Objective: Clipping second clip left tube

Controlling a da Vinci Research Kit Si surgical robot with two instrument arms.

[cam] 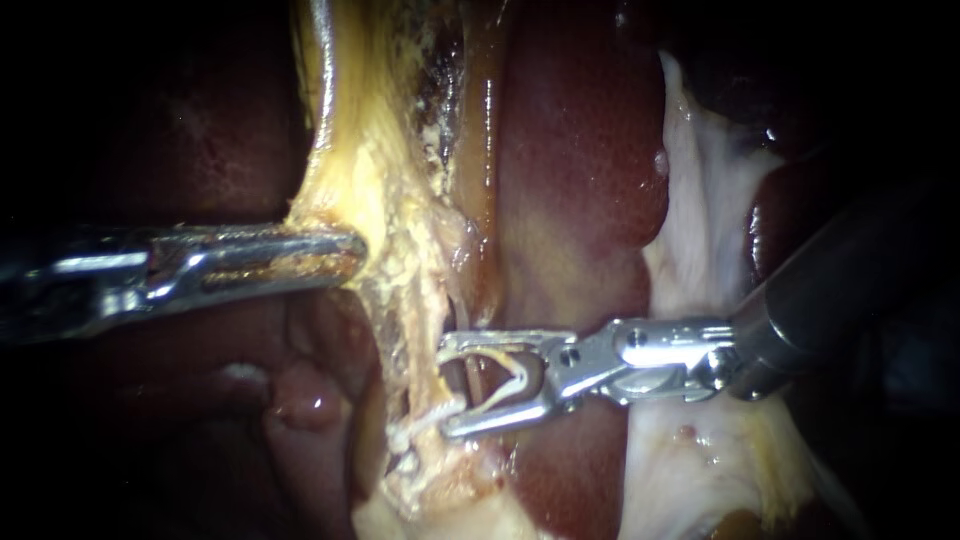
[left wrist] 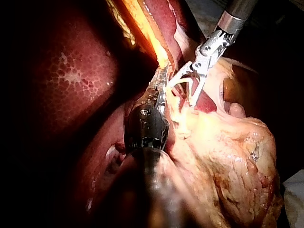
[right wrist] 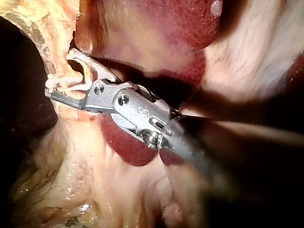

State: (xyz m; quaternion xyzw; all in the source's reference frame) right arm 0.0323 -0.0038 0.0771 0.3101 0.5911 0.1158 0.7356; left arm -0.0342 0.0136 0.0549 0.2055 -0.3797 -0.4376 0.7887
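Note:
My left instrument (cam: 345, 258) comes in level from the left, its jaws shut on the yellow tissue band (cam: 350, 150) and holding it taut. Beneath it a pale, frayed tube (cam: 425, 330) runs downward. My right instrument (cam: 447, 388) enters from the right with its jaws apart, both at the right edge of this tube. A white clip (cam: 505, 385) is seated between them and touches both. In the right wrist view the clip (right wrist: 80, 71) spreads across the strand at the jaws (right wrist: 61, 80). In the left wrist view the right instrument (left wrist: 187, 85) sits just ahead of my left instrument (left wrist: 159, 92).
Dark red liver (cam: 580, 150) lies behind the tube. White membranous tissue (cam: 710, 220) lies under the right shaft. Yellow fatty tissue (left wrist: 228, 156) bulges beside the left instrument. The edges of the endoscope view are in darkness.

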